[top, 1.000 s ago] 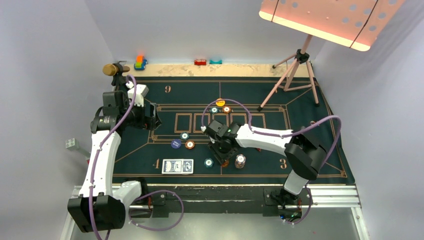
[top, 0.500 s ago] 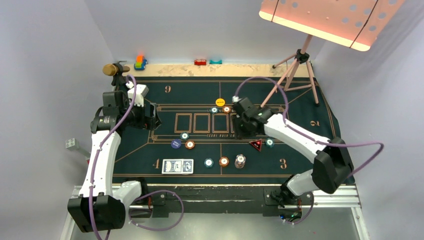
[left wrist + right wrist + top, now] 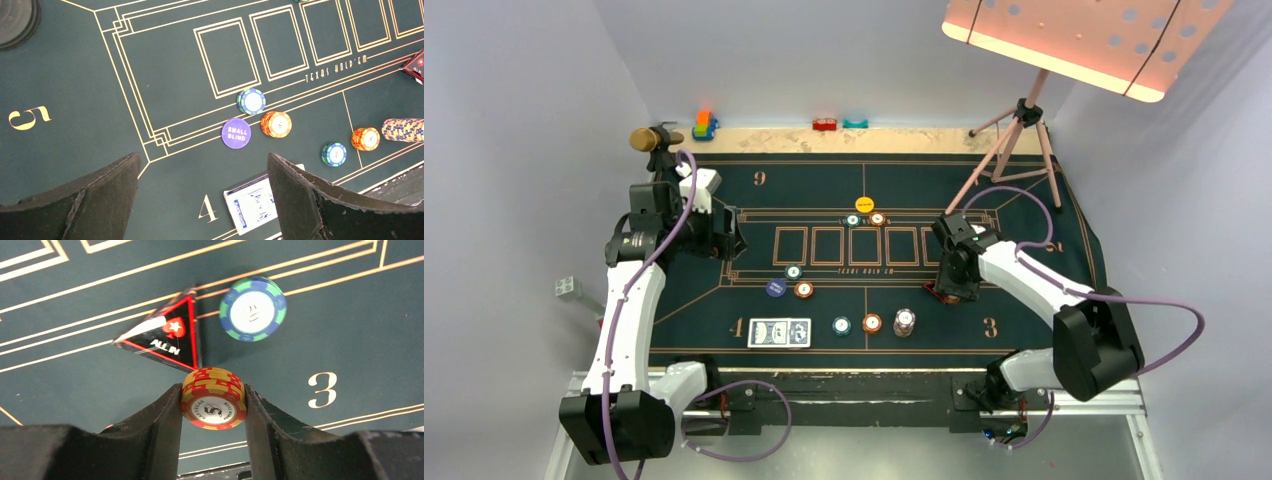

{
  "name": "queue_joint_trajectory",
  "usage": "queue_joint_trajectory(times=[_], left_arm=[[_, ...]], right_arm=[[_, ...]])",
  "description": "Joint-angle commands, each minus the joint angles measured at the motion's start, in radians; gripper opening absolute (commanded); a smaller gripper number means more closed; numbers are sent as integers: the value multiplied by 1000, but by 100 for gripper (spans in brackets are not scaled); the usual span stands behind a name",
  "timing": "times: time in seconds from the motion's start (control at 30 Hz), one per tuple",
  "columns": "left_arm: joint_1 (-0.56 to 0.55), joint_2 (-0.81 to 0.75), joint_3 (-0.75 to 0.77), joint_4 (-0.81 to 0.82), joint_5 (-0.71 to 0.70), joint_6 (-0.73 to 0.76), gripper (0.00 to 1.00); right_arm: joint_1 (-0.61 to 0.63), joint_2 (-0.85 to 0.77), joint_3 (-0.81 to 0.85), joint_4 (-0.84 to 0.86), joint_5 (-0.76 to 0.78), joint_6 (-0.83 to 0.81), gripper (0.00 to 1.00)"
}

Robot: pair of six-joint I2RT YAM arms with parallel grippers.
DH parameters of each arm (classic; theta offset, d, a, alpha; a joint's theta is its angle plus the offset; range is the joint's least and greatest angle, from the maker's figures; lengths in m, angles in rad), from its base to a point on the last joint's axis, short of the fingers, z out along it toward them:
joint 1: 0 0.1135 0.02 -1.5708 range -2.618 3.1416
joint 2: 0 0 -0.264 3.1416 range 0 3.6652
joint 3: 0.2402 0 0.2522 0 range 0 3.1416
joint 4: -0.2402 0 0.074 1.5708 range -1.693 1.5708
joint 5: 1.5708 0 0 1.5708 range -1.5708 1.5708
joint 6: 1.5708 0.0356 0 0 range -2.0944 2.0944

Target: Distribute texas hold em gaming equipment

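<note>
Grey walls close in a green felt tabletop (image 3: 1024, 180) printed with gold lines and seat numbers. Toward its right edge, about midway between far and near, the right hand (image 3: 212, 390) hangs over the felt with its fingers closed against the rims of a small stack of orange chips (image 3: 213, 407). Whether the stack touches the felt I cannot tell. Just beyond the fingertips lie the triangle (image 3: 165, 335) and a teal chip (image 3: 253, 307), near each other but apart, by the printed 3. The left hand (image 3: 202, 165) hovers near the left edge, spread wide with nothing between its fingers. Ahead of it are a blue disc (image 3: 236, 133), more chips, and the cards (image 3: 252, 202) close to the near edge. The chips look hard, light and smooth-rimmed, so a stack squeezed across its width should hold. The discs could still shear, or one could slip out, if the grip loosens. A hold across the diameter that catches every chip seems safest. The cards, thin and lying flat, would probably need lifting by an edge.
</note>
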State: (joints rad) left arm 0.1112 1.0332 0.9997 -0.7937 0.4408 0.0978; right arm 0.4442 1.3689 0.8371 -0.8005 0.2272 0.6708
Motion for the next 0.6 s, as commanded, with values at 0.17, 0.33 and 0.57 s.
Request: queue_joint_trajectory(times=[0.17, 0.33, 0.57], left_arm=[[10, -11, 2, 21, 11, 13, 100], [9, -8, 4, 22, 12, 10, 100], [9, -9, 5, 20, 10, 11, 100]], right_arm=[[-13, -58, -92, 29, 55, 144, 16], [-14, -63, -113, 46, 48, 179, 18], [-14, -66, -151, 68, 22, 216, 25]])
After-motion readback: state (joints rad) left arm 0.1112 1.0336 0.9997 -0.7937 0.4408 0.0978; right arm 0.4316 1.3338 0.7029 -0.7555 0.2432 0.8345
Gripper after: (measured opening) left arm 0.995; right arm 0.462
